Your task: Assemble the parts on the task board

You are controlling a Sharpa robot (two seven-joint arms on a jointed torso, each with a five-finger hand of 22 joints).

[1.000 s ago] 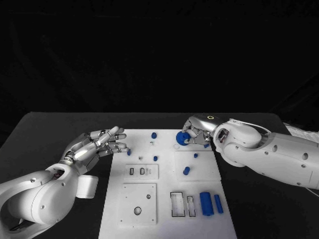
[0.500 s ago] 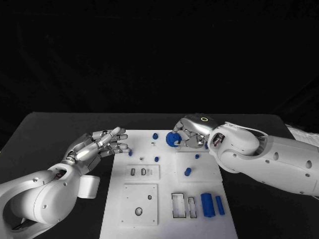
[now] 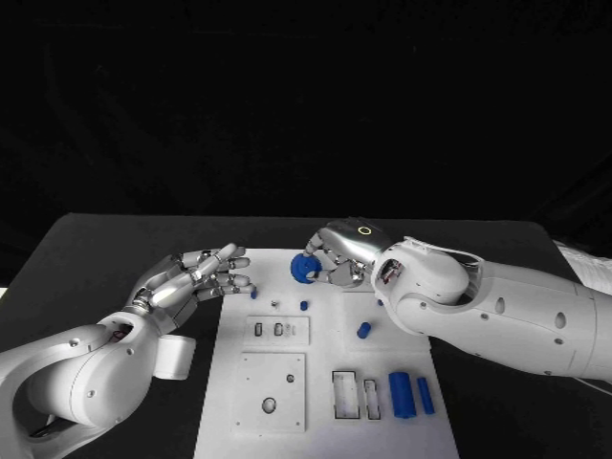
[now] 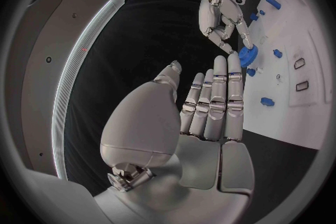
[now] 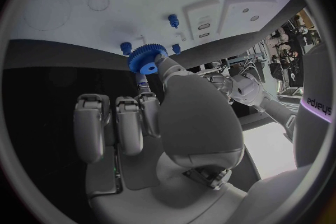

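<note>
On the left, over the far-left edge of the board: left hand, fingers straight and a little apart, holding nothing. Just past the fingertips, a small blue peg on the board.

In the middle, near the far edge of the board: blue gear, pinched in the fingers of the right hand. Teeth easy to see in the right wrist view. Gear up off the board, tilted a bit.

Probably the step now: putting the gear down on its post. To do it well: keep the gear flat, line the hole up right over the post, go down slow, let go only when seated. No squeezing too hard, or the gear may tip.

On the right, nearer the robot: two blue bars lying side by side on the board, close to the long slots.

Hard to tell: which post is for the gear, with the hand in the way. Hole of the gear can be seen in the right wrist view, though. Tiny marks on the board too small to make out.
</note>
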